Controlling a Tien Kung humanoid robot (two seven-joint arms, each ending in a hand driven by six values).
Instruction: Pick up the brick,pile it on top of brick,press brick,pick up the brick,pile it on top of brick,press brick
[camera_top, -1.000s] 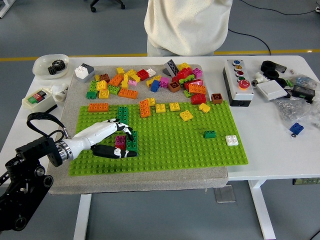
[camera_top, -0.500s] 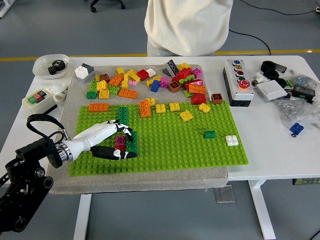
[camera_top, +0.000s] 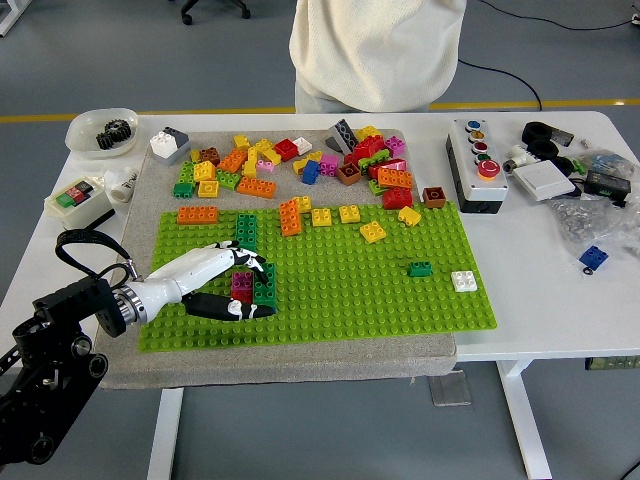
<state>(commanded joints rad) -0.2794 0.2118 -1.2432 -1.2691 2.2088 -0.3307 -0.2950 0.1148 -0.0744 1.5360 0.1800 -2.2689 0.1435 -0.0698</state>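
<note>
A: Left hand status?
B: The robot's white five-fingered left hand is low on the near-left part of the green studded plastic baseplate. Fingers and thumb reach past a small magenta plastic brick, tips at the dark green one on its right: white fingers along the magenta brick's far side, black thumb lying along the plate just in front of it.
A: Is the brick lifted?
B: Can't tell if it's seated on the studs or slightly off them. It's touching a dark green plastic brick stack on its right.
A: What's near it?
B: A tall dark green brick column just beyond the fingers. Farther back, an orange flat brick at the plate's far-left edge.
A: Rest of the bricks?
B: A loose pile of mixed-colour plastic bricks sits on the grey mat behind the plate. A small green brick and a white brick sit well apart, on the plate's right.
A: Person?
B: A person in a cream top is standing at the far side; hands not visible.
</note>
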